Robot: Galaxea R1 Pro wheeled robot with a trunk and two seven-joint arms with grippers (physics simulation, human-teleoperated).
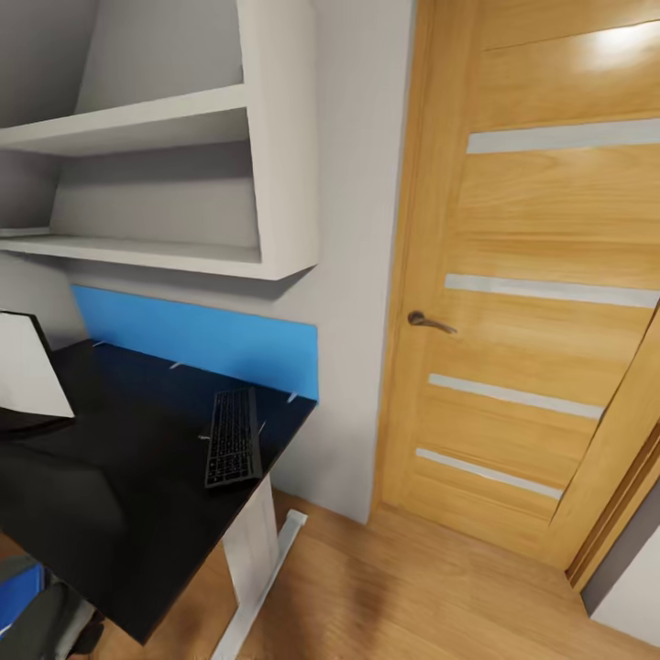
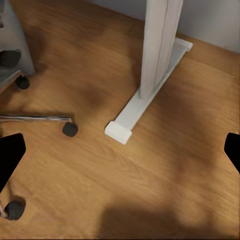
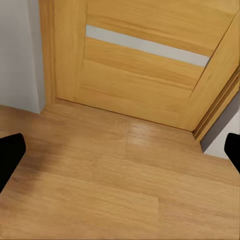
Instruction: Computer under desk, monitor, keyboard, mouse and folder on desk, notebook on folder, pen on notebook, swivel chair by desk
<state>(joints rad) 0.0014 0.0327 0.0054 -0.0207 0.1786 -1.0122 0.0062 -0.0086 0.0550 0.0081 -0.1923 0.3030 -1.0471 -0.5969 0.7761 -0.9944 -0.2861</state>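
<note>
since your arms hang low off to the sides, both wrist cams look down at the wood floor, and you can see each pair of dark fingertips at opposite edges of its frame. so the left gripper and right gripper both have their jaws wide apart, holding nothing, which makes sense while you're just lining up.

nearest to you, the swivel chair pokes in at the bottom corner of the head view, with a sliver of blue by it that might be the folder, can't tell. its chrome base and castors sit near the white desk leg in the left wrist view.

further out, the desk carries the keyboard near its end by the blue back panel, well apart from the monitor at the frame edge. i'd guess it needs sliding closer. beyond are the wall shelves and the wooden door.
</note>
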